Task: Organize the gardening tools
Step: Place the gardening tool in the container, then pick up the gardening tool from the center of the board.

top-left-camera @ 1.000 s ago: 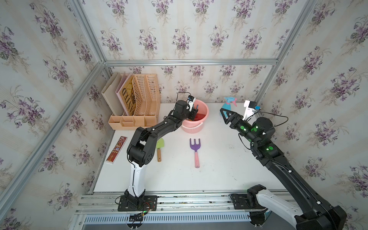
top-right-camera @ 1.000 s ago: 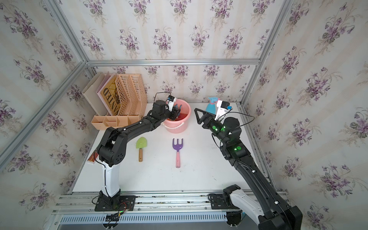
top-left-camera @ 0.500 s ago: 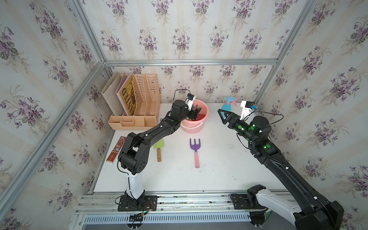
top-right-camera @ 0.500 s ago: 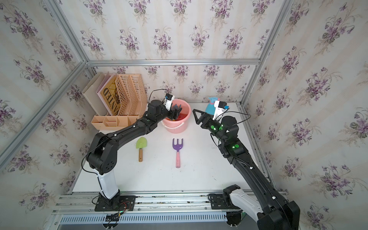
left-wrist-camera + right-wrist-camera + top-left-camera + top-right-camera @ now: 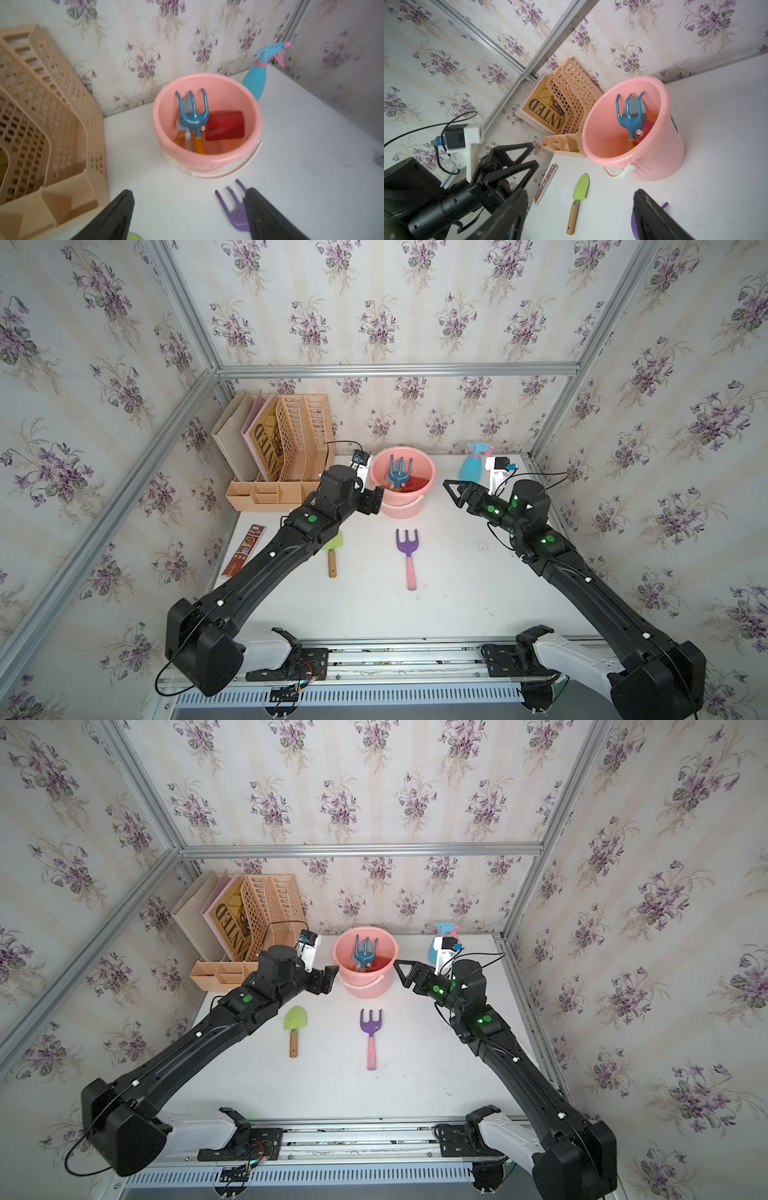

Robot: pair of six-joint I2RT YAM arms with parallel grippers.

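Note:
A pink bucket (image 5: pixel 403 509) (image 5: pixel 365 988) (image 5: pixel 228 93) (image 5: pixel 660 158) stands at the back middle of the table. In it stand a blue fork (image 5: pixel 398 475) (image 5: pixel 364 952) (image 5: pixel 194 116) (image 5: pixel 630 119) and a light-blue trowel (image 5: pixel 185 105); a red shovel (image 5: pixel 225 126) lies beside them. My left gripper (image 5: pixel 374 499) (image 5: pixel 326 979) (image 5: pixel 189 193) hangs open and empty just left of the bucket. My right gripper (image 5: pixel 451 489) (image 5: pixel 403 969) (image 5: pixel 581 193) is open and empty to the bucket's right. A green shovel (image 5: pixel 294 1019) (image 5: pixel 581 187) and a purple fork (image 5: pixel 407 541) (image 5: pixel 371 1023) (image 5: pixel 234 212) lie on the table. The spray bottle (image 5: pixel 471 466) (image 5: pixel 256 81) stands at the back right.
A beige file rack (image 5: pixel 299 435) with a low organiser tray (image 5: pixel 266 495) fills the back left corner. A red-brown box (image 5: pixel 245 549) lies along the left edge of the white table (image 5: pixel 374 614). Wallpapered walls close in three sides.
My left gripper has opened and drawn back from over the bucket to its left side; the blue fork now stands uncovered inside. My right gripper has shifted a little left, toward the bucket.

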